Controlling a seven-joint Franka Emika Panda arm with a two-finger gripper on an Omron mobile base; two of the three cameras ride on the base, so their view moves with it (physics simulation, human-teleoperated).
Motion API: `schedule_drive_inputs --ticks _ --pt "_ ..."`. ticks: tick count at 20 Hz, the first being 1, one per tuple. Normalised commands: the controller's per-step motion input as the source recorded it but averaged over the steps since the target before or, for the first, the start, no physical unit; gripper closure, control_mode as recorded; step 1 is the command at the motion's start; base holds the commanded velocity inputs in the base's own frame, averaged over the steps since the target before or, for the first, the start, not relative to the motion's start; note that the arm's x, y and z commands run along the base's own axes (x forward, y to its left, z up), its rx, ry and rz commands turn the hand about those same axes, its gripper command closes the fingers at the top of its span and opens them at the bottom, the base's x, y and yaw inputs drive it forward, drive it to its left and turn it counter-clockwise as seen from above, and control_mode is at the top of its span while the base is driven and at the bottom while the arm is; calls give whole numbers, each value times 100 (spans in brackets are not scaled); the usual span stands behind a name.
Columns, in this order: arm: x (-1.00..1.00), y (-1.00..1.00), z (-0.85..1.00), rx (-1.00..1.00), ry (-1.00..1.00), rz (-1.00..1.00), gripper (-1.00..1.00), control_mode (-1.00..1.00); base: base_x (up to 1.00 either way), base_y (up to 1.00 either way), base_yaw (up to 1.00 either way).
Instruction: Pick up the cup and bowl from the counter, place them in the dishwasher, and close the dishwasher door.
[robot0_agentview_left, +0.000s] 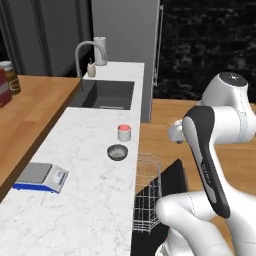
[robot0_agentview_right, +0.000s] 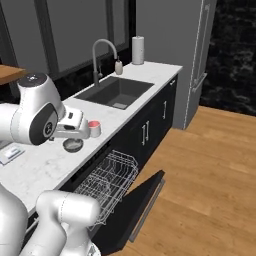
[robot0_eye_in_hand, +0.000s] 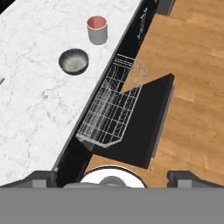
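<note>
The red-pink cup (robot0_agentview_left: 124, 132) stands upright on the white marble counter (robot0_agentview_left: 85, 200) near its right edge. Just in front of it sits the dark grey bowl (robot0_agentview_left: 117, 152). In the hand view the cup (robot0_eye_in_hand: 97, 29) and bowl (robot0_eye_in_hand: 73, 61) lie at the upper left. The dishwasher's white wire rack (robot0_eye_in_hand: 111, 109) is pulled out over the lowered black door (robot0_eye_in_hand: 151, 127). My gripper (robot0_eye_in_hand: 113, 178) is open and holds nothing. It hovers high above the open dishwasher, to the right of the counter edge and apart from both dishes. From the right, my hand (robot0_agentview_right: 75, 125) overlaps the view beside the cup (robot0_agentview_right: 94, 128) and bowl (robot0_agentview_right: 73, 145).
A dark sink (robot0_agentview_left: 102, 94) with a curved faucet (robot0_agentview_left: 85, 52) lies further along the counter. A flat blue-and-white scale (robot0_agentview_left: 42, 176) rests near the counter's left side. A brown wooden top (robot0_agentview_left: 30, 110) runs alongside on the left. The wooden floor (robot0_eye_in_hand: 192, 65) extends right of the door.
</note>
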Motion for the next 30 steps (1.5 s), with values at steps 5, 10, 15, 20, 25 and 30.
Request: schedule_drive_inputs --ticks 5,10,15,20,25,30 --pt "72 57 -14 10 0 -9 -100 -100 0 0 0" --pt "100 17 -5 3 0 0 -100 -100 0 0 0" --pt "100 -7 -27 5 3 0 -100 -100 0 0 0" --pt "100 15 -46 4 5 0 -100 -100 0 0 0" --pt "88 18 -35 1 5 0 -100 -100 0 0 0" --pt "55 14 -30 -2 2 -2 -100 -100 0 0 0"
